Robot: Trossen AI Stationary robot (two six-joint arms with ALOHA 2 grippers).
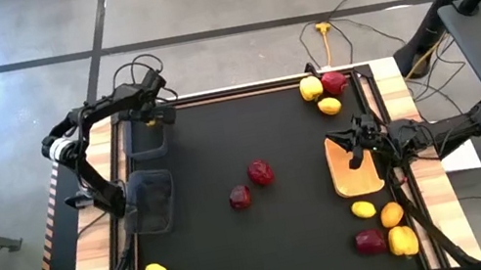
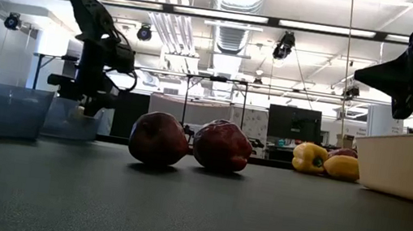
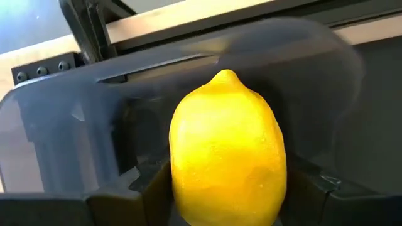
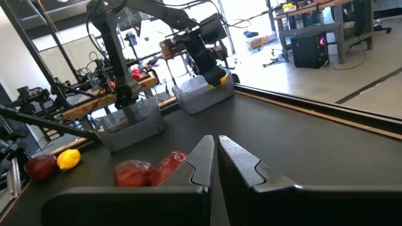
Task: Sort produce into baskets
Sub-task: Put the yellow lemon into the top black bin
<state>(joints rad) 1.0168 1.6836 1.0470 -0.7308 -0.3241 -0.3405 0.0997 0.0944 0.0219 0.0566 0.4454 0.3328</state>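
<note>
Yellow lemon (image 3: 226, 150): I see it between my left gripper's (image 1: 158, 116) fingers, gripped narrowly, over the far-left clear plastic basket (image 1: 144, 137). Right gripper (image 1: 351, 142): fully closed, empty, above the tan basket (image 1: 343, 181). Two dark red pieces (image 1: 251, 184): mid-table.

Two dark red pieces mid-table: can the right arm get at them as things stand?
Probably yes. The right gripper hovers over the tan basket, fingers shut and empty, and the mat between it and the two dark red pieces is bare. The left gripper is far off at a clear plastic basket, holding a lemon.
</note>
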